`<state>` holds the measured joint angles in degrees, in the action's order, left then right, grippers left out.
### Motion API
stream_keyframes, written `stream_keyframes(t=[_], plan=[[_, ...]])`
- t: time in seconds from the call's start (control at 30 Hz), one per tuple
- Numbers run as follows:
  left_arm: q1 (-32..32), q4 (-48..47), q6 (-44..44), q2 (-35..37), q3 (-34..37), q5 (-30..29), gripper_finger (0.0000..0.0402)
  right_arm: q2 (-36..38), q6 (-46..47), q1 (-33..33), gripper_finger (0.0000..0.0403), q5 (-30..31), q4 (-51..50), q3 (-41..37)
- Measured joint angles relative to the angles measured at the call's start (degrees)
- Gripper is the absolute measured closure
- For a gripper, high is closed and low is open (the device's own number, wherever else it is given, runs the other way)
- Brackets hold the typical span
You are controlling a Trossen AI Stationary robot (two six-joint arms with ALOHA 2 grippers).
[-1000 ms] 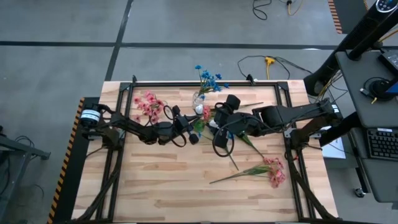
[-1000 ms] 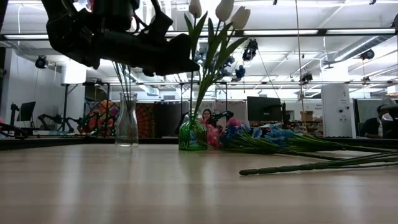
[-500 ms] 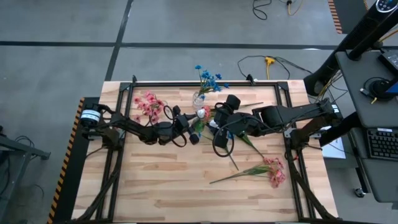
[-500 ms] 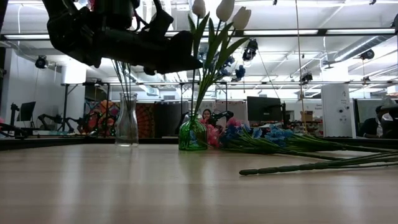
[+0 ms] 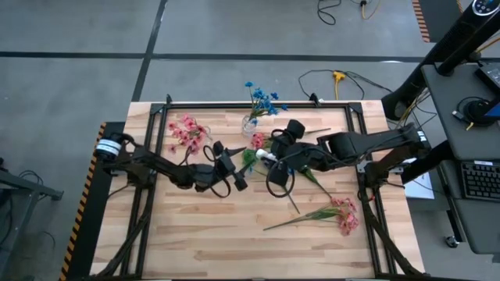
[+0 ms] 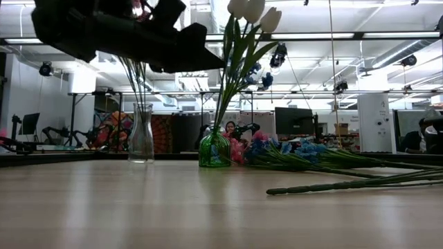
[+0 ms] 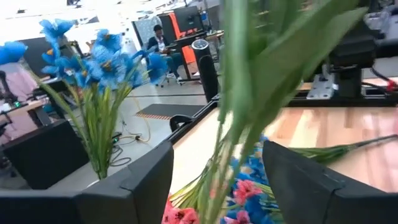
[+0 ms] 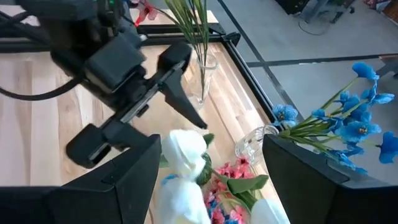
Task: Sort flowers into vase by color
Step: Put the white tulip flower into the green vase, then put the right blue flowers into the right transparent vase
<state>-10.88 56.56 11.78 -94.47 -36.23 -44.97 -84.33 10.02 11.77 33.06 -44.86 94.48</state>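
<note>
1. High view: pink flowers (image 5: 186, 129) and blue flowers (image 5: 262, 98) already stand in separate vases at the far edge, while loose stems (image 5: 328, 215) wait on the table (image 5: 195, 234). Both grippers meet mid-table.
2. Low view: white flowers (image 6: 250, 10) stand in a green vase (image 6: 214, 150) — likely their colour's home.
3. Left wrist view: the left gripper (image 7: 216, 177) is wide open, holding nothing.
4. Right wrist view: the right gripper (image 8: 205, 180) spreads wide around the white blossoms — no grip visible.

High view straight down over the whole counter (image 5: 234, 234), low view level at counter height facing the room, each wrist view close behind its arm's fingers, all sharing the standing blue flowers (image 6: 214, 150) near 12 o'clock.
</note>
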Motion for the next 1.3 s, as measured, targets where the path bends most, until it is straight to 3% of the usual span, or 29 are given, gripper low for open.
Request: stream_keyframes(t=[0.27,0.57,0.8,1.07,1.3], plan=[[-6.3,-7.2,0.5,5.6,0.0,-4.2,0.0157,4.2,2.0,0.6,0.0129,0.1,0.1,0.0],[-19.7,-22.6,-9.1,13.0,-0.1,-4.0,0.0157,9.4,9.8,6.1,0.0129,-0.2,-3.1,0.0],[-29.5,-31.3,-18.0,13.4,-1.8,-3.5,0.0157,11.8,25.4,9.2,0.0129,-4.7,-15.5,0.0],[-35.6,-39.8,-26.4,13.2,-5.6,-3.5,0.0157,8.1,43.0,12.9,0.0129,-6.6,-34.5,-1.6],[-38.0,-55.1,-38.1,13.2,-9.7,-3.4,0.0157,4.3,49.0,15.1,0.0129,-6.5,-38.7,-5.3]])
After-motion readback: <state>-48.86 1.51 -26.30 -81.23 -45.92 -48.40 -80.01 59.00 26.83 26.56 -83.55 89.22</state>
